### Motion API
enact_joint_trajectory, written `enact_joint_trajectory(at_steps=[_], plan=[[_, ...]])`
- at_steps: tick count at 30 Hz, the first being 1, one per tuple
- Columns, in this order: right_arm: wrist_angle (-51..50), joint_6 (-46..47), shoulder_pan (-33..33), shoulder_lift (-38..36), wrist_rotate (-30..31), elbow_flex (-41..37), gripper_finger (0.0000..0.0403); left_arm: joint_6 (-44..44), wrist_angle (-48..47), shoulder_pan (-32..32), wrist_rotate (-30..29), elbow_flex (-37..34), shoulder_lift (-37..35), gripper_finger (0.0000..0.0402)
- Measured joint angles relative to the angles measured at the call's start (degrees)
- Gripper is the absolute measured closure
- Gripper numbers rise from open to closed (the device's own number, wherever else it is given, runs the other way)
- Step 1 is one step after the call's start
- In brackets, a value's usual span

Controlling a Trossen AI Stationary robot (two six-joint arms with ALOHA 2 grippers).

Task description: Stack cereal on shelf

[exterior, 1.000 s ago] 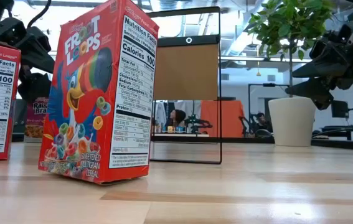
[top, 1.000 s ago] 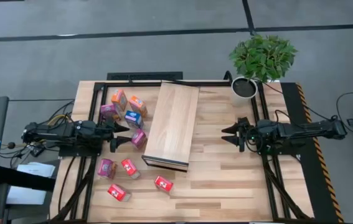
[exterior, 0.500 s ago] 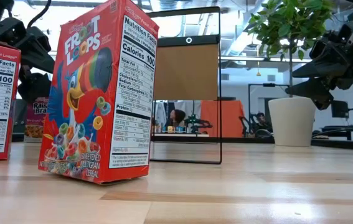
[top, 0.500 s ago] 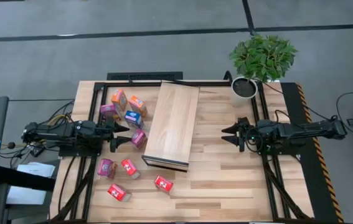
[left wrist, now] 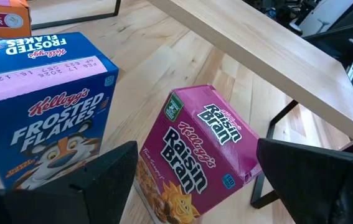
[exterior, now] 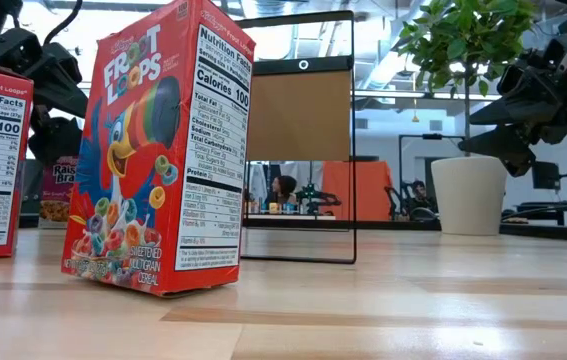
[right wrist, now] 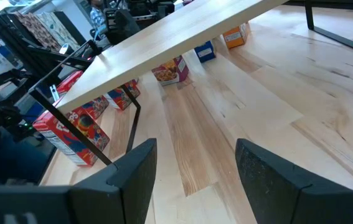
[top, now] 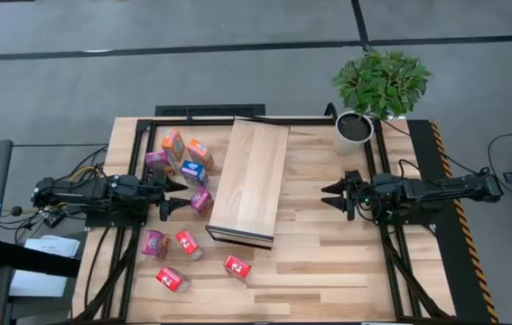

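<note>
— What sits nearest, going by the low view?
— A Froot Loops box upright on the bench.
— And beyond?
— The shelf mid-bench; the left gripper by a Raisin Bran box, jaws open and empty; the right gripper across the shelf, part open and empty.

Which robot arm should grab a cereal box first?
Probably the left: the left gripper is open right beside the Raisin Bran box. The right gripper waits across the shelf.

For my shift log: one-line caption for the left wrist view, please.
Left gripper, fingers open, faces a magenta Raisin Bran box beside a blue Frosted Flakes box, with the shelf beyond.
</note>
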Motion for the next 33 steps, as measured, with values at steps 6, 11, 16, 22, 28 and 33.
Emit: enact_joint_trajectory(at_steps=[6,11,16,22,28,33], plan=[[0.0,0.0,0.0,0.0,0.0,0.0,0.0158,-0.1,0.0,0.0,-0.2,0.0,0.0,0.0081],[0.0,0.0,0.0,0.0,0.0,0.0,0.0158,-2.2,0.0,0.0,-1.5,0.0,0.0,0.0081],[0.0,0.0,0.0,0.0,0.0,0.0,0.0158,-6.0,0.9,0.0,-6.7,-0.1,0.0,0.0081],[0.0,0.0,0.0,0.0,0.0,0.0,0.0158,-11.9,2.5,0.0,-11.1,-0.1,0.0,0.0081],[0.0,0.0,0.0,0.0,0.0,0.0,0.0158,-12.3,1.6,0.0,-15.7,-0.1,0.0,0.0081],[0.0,0.0,0.0,0.0,0.0,0.0,0.0158,-14.5,1.2,0.0,-18.5,-0.1,0.0,0.0081]])
